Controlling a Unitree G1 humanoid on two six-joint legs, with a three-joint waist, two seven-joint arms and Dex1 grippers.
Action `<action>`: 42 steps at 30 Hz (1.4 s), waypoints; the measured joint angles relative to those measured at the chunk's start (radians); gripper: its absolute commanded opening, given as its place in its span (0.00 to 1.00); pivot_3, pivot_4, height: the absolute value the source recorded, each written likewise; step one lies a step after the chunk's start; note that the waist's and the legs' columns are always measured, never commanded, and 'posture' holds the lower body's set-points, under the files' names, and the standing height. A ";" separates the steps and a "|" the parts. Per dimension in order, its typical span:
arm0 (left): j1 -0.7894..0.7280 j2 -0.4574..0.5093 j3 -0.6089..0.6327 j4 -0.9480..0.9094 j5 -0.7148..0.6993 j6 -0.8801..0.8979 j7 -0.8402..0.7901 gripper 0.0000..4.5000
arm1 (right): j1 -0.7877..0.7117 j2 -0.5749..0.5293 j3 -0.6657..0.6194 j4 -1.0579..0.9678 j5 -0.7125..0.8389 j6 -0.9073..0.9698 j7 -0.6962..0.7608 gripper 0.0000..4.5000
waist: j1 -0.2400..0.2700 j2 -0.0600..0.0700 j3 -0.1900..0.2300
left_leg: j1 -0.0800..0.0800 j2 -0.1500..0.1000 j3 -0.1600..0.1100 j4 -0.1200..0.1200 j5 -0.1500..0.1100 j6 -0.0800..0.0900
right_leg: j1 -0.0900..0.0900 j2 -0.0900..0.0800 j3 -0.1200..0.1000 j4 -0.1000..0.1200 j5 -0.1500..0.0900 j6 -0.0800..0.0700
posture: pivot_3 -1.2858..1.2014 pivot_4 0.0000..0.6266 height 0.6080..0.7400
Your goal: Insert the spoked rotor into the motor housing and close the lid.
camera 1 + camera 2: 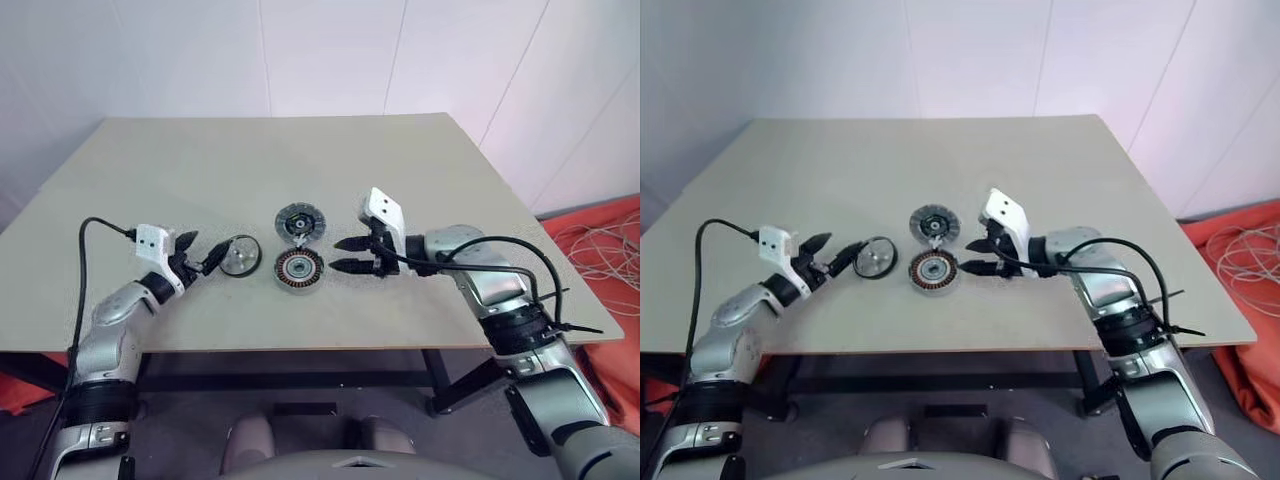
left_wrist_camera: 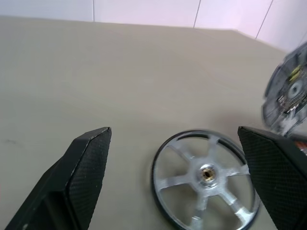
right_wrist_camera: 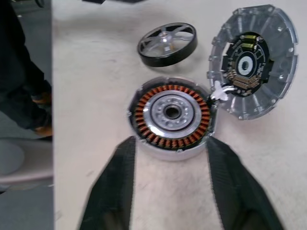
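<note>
Picking up the spoked rotor (image 1: 239,256) comes first, I'd say: it lies flat left of the motor housing (image 1: 299,268), lid (image 1: 297,222) beyond. Left gripper (image 1: 199,253) gapes empty beside it; right gripper (image 1: 349,255) is parted, empty. Pinch the rim squarely.

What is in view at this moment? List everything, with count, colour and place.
spoked rotor: one, silver face, black rim, flat on table, left of housing
motor housing: one, coppery windings, silver centre, mid-table, uncovered
lid: one, grey ribbed, just behind housing, open
table: one, beige
cable coil: one, white, on orange sheet at right
left pincer: open, beside the rotor
right pincer: open, beside the housing
</note>
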 measured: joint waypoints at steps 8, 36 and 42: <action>0.074 -0.078 0.178 -0.105 -0.482 0.538 0.285 1.00 | 0.034 -0.046 -0.012 -0.034 0.022 -0.012 -0.001 1.00 | 0.004 0.000 0.000 | -0.002 -0.002 0.002 0.008 -0.001 0.001 | 0.001 0.000 -0.003 -0.001 0.000 0.000 | 0.52 0.00 1.00; -0.087 -0.223 0.215 0.095 -0.560 0.557 0.471 1.00 | 0.024 -0.036 0.006 -0.034 0.017 -0.031 -0.036 1.00 | 0.002 0.008 0.002 | 0.003 0.013 -0.007 0.011 -0.003 0.005 | 0.033 -0.005 -0.055 -0.040 0.000 0.002 | 0.52 0.00 1.00; -0.097 -0.237 0.213 0.129 -0.529 0.533 0.472 0.64 | 0.022 -0.032 0.012 -0.034 0.016 -0.031 -0.045 1.00 | 0.003 0.009 0.001 | 0.003 0.014 -0.007 0.008 -0.003 0.005 | 0.032 -0.006 -0.054 -0.040 0.000 0.002 | 0.52 0.00 1.00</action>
